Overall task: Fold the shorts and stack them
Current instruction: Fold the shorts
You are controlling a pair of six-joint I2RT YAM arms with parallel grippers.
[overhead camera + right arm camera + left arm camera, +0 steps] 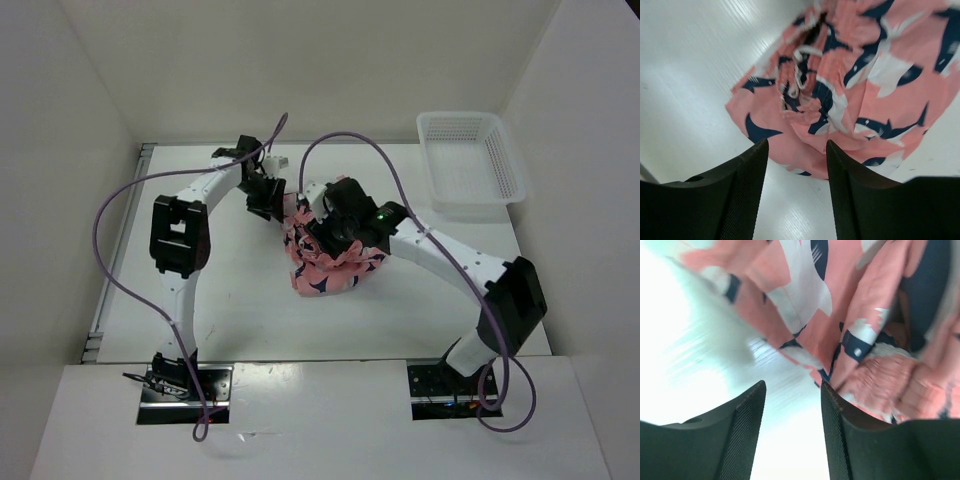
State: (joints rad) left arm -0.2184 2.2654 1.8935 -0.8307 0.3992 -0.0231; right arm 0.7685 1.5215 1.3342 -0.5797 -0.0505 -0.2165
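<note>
In the top view, the shorts (330,265) are being shown as one bunched heap on the worktop (230,300), lying beneath and between the two sets of jaws. The left jaws are being held at the heap's far-left edge. The right jaws are being held over its middle and are being judged the nearer. No clear long axis is being offered by the crumpled cloth. One white basket (505,165) is being seen well off to the right of the right jaws, apart from the cloth.

In the left wrist view, which is blurred, the left jaws are being shown parted and empty, with bare worktop in the gap. The shorts (865,315) are lying ahead and to the right, the gathered band (880,380) just beside the right-hand finger (840,440). Contact cannot be told.

In the right wrist view, the right jaws are being shown parted and holding nothing. The shorts (865,85) are lying just ahead and slightly right of them, the near hem closest.

One garment, one basket and two sets of jaws are being counted.
</note>
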